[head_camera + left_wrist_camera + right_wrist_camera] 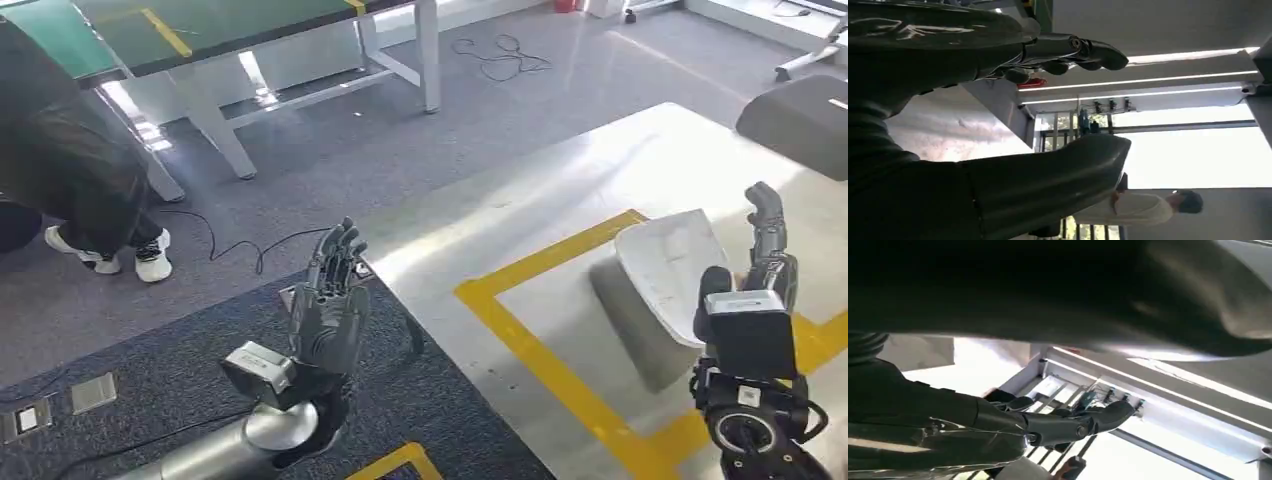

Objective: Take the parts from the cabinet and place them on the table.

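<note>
Silver arm (215,448), dark grey fingers (335,255), black wrist cables.

Left hand (328,310): raised, fingers straight and apart, holding nothing, just beside the table (520,200) edge. Right hand (755,290): over the table, open beside a white part (668,260).

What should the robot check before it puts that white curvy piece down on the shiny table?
1. Right hand holds the white curved plastic part: no, the hand is open beside it.
2. Part is over the shiny metal table: ok.
3. Part is inside the yellow tape outline: ok, it looks so from the head view.
4. Part already rests on the table: cannot tell.
5. Left hand is out of the way: ok, open, beside the table over dark carpet.
6. Person in dark trousers keeps clear: ok, far across the floor.
</note>
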